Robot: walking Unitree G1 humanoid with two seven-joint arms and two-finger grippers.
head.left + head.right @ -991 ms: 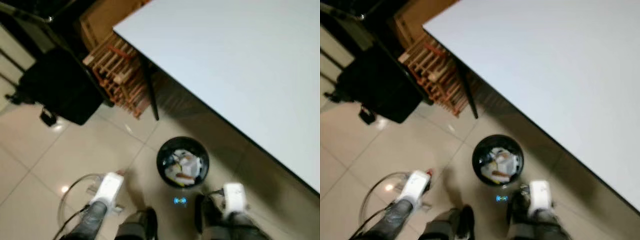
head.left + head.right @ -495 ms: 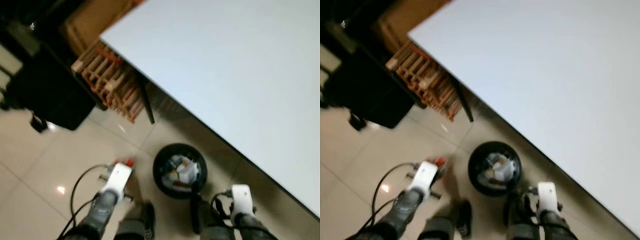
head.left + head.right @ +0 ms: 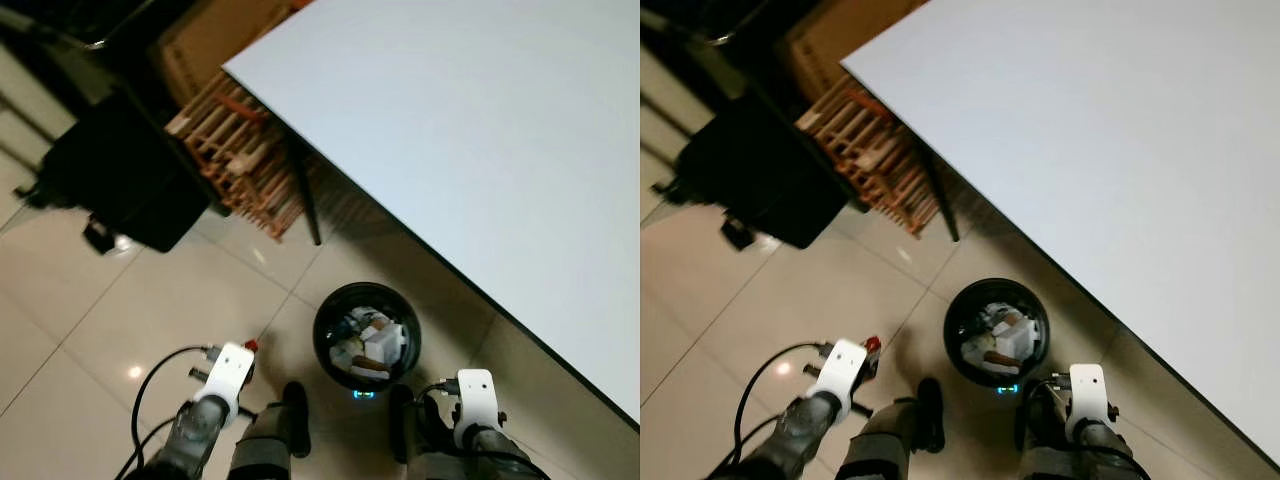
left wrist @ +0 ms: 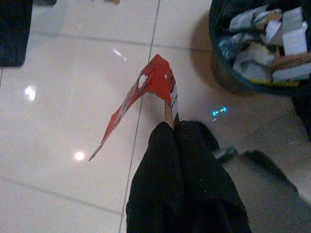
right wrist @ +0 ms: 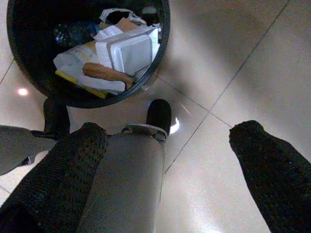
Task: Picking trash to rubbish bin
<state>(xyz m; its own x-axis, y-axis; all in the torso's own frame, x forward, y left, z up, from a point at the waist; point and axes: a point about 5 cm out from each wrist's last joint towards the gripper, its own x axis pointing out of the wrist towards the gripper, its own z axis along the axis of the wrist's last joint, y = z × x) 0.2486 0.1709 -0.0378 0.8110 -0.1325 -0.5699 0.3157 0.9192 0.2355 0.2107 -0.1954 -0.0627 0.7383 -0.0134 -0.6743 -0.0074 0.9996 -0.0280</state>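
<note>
One round black rubbish bin [image 3: 367, 335] stands on the glossy beige tiled floor [image 3: 120, 310], just in front of the robot's two feet and beside the edge of one large, smooth white counter [image 3: 480, 130] carried on a thin dark leg. The bin is heaped with crumpled white paper, a white boxy carton, a brown roll-shaped piece and a yellow strip, seen closely in the right wrist view [image 5: 87, 46]. One piece of trash is outside it: a thin red creased wrapper [image 4: 146, 94], folded to a sharp peak with small white cut-outs, pinched at one edge by the left gripper [image 4: 170, 127], whose jaws are pressed together on it. It hangs above the tile to the left of the bin, well apart from the rim. The right gripper [image 5: 165, 145] hovers low on the bin's other side with its two textured black fingers [image 5: 73, 160] spread wide and nothing between them. Behind, under the counter's corner, lies one stack of slatted wooden racks [image 3: 240, 150], with one soft black bag [image 3: 120, 175] beside them and one brown cardboard box [image 3: 215, 40] further back.
</note>
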